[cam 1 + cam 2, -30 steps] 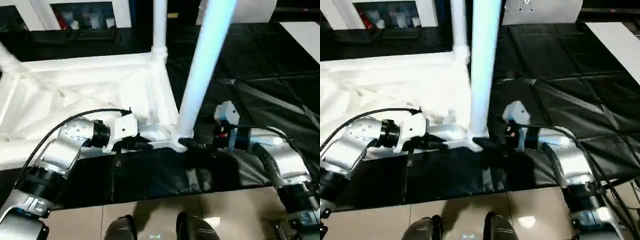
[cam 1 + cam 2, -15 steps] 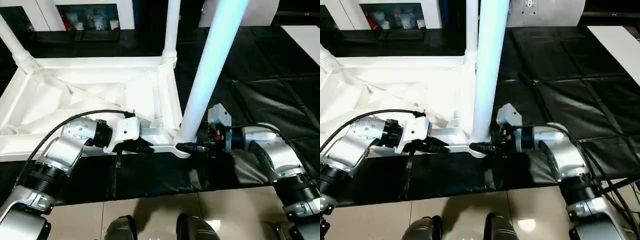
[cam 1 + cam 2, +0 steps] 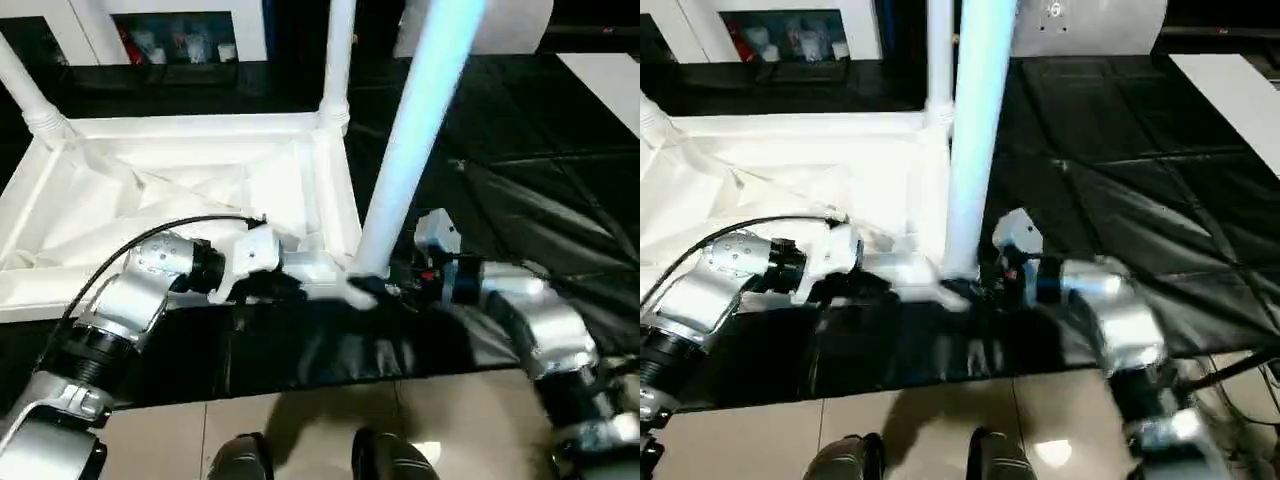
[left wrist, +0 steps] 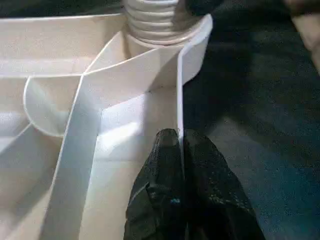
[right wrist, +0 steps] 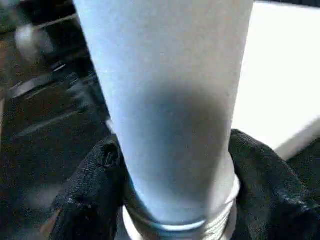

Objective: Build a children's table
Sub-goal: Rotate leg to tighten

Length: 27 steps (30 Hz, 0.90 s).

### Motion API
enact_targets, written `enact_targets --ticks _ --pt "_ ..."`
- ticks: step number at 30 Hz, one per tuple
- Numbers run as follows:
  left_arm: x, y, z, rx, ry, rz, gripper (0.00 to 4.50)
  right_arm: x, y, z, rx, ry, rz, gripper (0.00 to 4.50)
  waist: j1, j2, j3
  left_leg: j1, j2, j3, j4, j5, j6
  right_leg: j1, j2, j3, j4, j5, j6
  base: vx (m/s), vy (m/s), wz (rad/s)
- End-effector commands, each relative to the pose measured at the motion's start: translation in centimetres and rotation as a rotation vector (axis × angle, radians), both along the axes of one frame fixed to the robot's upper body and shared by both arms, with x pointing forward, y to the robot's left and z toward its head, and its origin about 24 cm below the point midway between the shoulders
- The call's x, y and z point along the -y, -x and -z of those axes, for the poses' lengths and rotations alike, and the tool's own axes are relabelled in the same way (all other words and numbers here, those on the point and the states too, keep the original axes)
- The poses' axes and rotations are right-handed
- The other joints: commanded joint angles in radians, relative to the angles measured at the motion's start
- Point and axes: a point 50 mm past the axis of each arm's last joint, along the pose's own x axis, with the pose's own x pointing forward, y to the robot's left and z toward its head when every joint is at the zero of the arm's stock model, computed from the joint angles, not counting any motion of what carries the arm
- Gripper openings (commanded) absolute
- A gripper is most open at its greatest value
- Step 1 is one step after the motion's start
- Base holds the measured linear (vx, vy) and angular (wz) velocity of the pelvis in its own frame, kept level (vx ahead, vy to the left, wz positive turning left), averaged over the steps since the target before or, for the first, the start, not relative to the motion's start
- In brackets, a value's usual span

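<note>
The white plastic children's table top (image 3: 190, 190) lies upside down on the black padded floor mat (image 3: 520, 150), its ribbed underside facing up like a shallow tray; only the moulded ribs show inside it. White tubular legs stand upright in its round corner sockets. The near-right leg (image 3: 415, 130) rises from the threaded socket (image 4: 157, 22) at the corner closest to the robot. The far-right leg (image 3: 338, 55) stands at the corner behind that one, and another leg (image 3: 25, 85) rises at the far-left corner.

The left gripper (image 4: 180, 150) sits at the near rim of the top, just left of the near-right leg, its two black fingers (image 4: 165, 155) pressed together on the thin upright rim wall (image 4: 179, 90), one finger on each face. The right gripper (image 5: 175, 195) is on the other side of that leg, at its base; its black fingers (image 5: 90, 185) are spread around the tube and touch it on both sides, just above the threaded collar.

Beyond the mat's near edge lies a tan tiled floor (image 3: 300, 430). A white shelving unit (image 3: 180, 30) stands behind the table top.
</note>
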Motion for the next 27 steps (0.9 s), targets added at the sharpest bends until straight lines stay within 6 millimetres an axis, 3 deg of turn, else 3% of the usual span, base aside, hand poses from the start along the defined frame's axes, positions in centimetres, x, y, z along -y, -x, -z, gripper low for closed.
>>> enact_targets --ticks 1,2,3,4,6,10,14,15,18,22,25,27 --pt "2.2 0.1 -0.1 0.011 0.045 -0.025 0.0 -0.9 0.1 1.6 -0.06 0.01 0.103 2.72 -0.004 0.003 -0.079 0.012 0.052 -0.019 -0.076 -0.218 0.027 0.045 -0.084 0.05 -0.085 -0.457 -0.184 0.0 0.0 0.0" --pt "2.8 -0.1 -0.2 0.02 0.066 -0.058 0.0 -1.3 0.1 1.8 -0.074 -0.015 0.153 2.72 -0.01 -0.001 -0.077 0.01 0.049 -0.023 -0.078 -0.242 0.022 0.049 -0.086 0.048 -0.091 -0.5 -0.165 0.0 0.0 0.0" --pt "3.5 -0.3 -0.3 0.023 0.089 -0.094 0.0 -1.7 -0.1 2.1 -0.085 -0.035 0.212 2.72 -0.01 0.011 -0.074 0.008 0.049 -0.025 -0.08 -0.251 0.02 0.048 -0.087 0.048 -0.09 -0.512 -0.16 0.0 0.0 0.0" --pt "4.5 -0.4 -0.3 0.03 0.104 -0.132 0.0 -2.4 -0.3 2.3 -0.095 -0.063 0.276 2.72 -0.016 0.007 -0.073 0.018 0.05 -0.024 -0.079 -0.286 0.011 0.038 -0.085 0.048 -0.1 -0.535 -0.151 0.0 0.0 0.0" --pt "5.9 -0.6 -0.4 0.04 0.12 -0.201 0.0 -3.3 -0.7 2.5 -0.119 -0.108 0.388 2.72 -0.021 0.009 -0.074 0.013 0.049 -0.026 -0.083 -0.281 0.011 0.041 -0.086 0.047 -0.1 -0.527 -0.144 0.0 0.0 0.0" --pt "8.2 -1.3 -1.2 0.064 0.161 -0.326 0.0 -4.8 -1.3 2.6 -0.164 -0.161 0.554 2.72 -0.034 0.008 -0.072 0.015 0.044 -0.025 -0.082 -0.303 0.021 0.036 -0.083 0.046 -0.108 -0.541 -0.131 0.0 0.0 0.0" --pt "9.1 -1.5 -1.7 0.111 0.159 -0.356 0.0 -5.1 -2.1 2.2 -0.159 -0.18 0.633 2.72 -0.034 0.008 -0.075 0.012 0.043 -0.023 -0.082 -0.287 0.036 0.035 -0.081 0.048 -0.107 -0.489 -0.127 0.0 0.0 0.0" --pt "9.1 -1.6 -1.8 0.122 0.151 -0.356 0.0 -5.2 -2.2 2.0 -0.15 -0.194 0.634 2.72 -0.035 0.007 -0.077 0.01 0.042 -0.023 -0.082 -0.283 0.038 0.037 -0.081 0.048 -0.106 -0.481 -0.128 0.0 0.0 0.0" --pt "8.1 -1.3 -1.3 0.133 0.108 -0.325 0.0 -4.7 -2.2 1.7 -0.109 -0.199 0.609 3.42 -0.033 0.008 -0.08 0.006 0.045 -0.021 -0.082 -0.253 0.051 0.041 -0.081 0.05 -0.1 -0.413 -0.143 0.0 0.0 0.0" --pt "6.7 -1.0 -0.8 0.115 0.081 -0.305 0.0 -3.6 -2.0 1.6 -0.065 -0.174 0.583 3.7 -0.034 0.007 -0.084 -0.001 0.045 -0.02 -0.08 -0.215 0.068 0.05 -0.083 0.05 -0.09 -0.345 -0.172 0.0 0.0 0.0" --pt "5.3 -0.8 -0.2 0.108 0.072 -0.265 0.0 -1.3 -1.5 0.7 0.027 -0.162 0.503 3.93 -0.032 0.005 -0.088 0.002 0.044 -0.014 -0.076 -0.183 0.083 0.051 -0.08 0.052 -0.088 -0.304 -0.186 0.0 0.0 0.0" --pt "4.8 -0.7 0.0 0.104 0.07 -0.248 0.0 -0.4 -1.4 0.3 0.06 -0.163 0.474 4.18 -0.032 0.001 -0.09 -0.006 0.042 -0.013 -0.075 -0.148 0.1 0.058 -0.081 0.052 -0.083 -0.266 -0.195 0.0 0.0 0.0"
